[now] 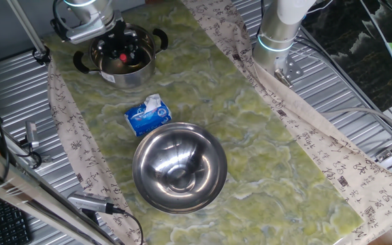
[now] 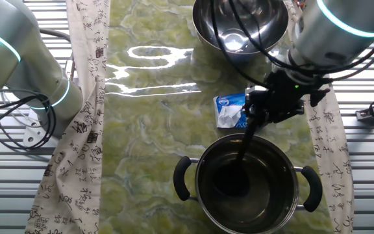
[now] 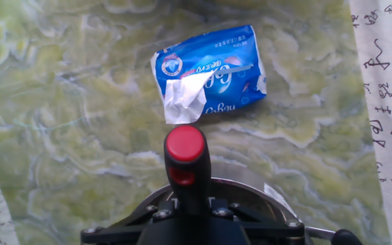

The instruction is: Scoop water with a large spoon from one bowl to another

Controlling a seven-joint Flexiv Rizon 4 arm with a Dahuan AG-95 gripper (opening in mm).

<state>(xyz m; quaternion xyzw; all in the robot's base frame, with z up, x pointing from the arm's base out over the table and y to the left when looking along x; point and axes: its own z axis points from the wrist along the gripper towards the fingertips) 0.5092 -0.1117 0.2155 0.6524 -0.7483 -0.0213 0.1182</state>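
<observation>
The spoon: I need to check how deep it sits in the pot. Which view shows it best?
The other fixed view: the spoon runs from the pincer down into the pot. The hand view shows only its red end; one fixed view just a red speck under the pincer.

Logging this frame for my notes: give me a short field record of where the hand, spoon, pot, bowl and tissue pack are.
hand: above the pot, shut on the large spoon
large spoon: reaches down into the pot
pot: two black handles, steel
steel bowl: round, no handles, apart from the pot
tissue pack: on the table between pot and bowl
</observation>
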